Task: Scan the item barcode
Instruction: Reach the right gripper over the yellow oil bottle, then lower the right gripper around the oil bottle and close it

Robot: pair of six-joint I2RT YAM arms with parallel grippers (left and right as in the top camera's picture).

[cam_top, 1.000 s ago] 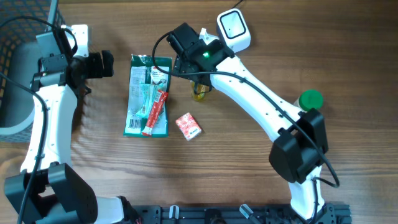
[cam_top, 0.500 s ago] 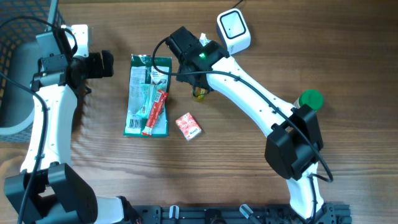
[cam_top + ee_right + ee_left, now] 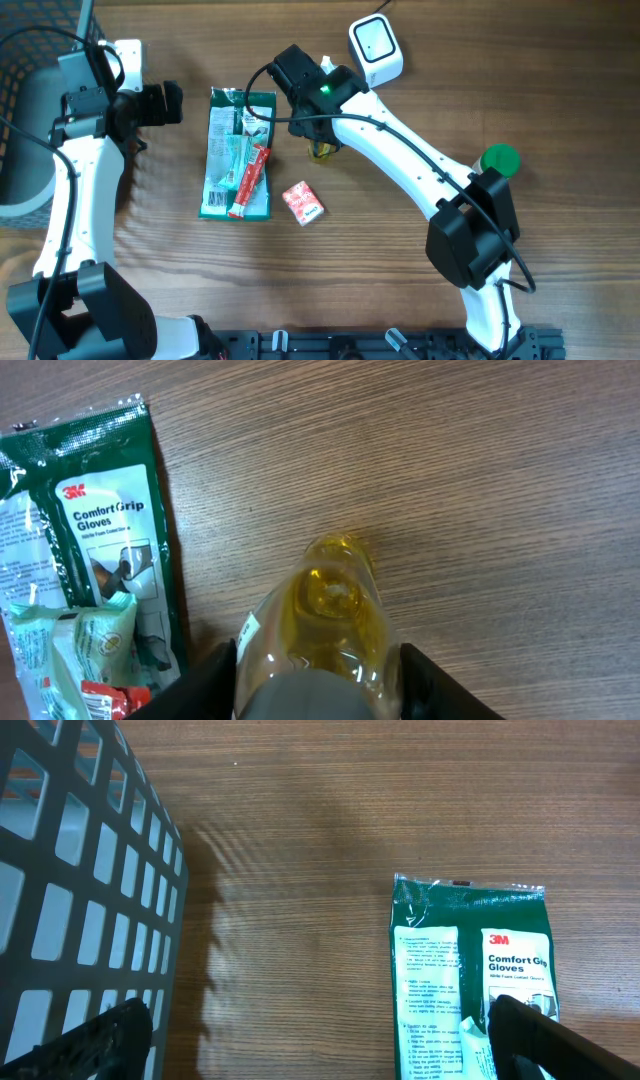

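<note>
Wooden table, right gripper clasping yellow bottle, gloves pack beside

— Where is the overhead camera?
— High above the table, facing straight down.
— The wrist cameras?
— Low, angled down at the wood; the right sits tight on a yellow bottle; both catch the green glove packet, as overhead does.

Overhead, I see only a yellow sliver of the bottle under the right arm, and my right wrist view cuts off its near end and the gloves pack.
</note>
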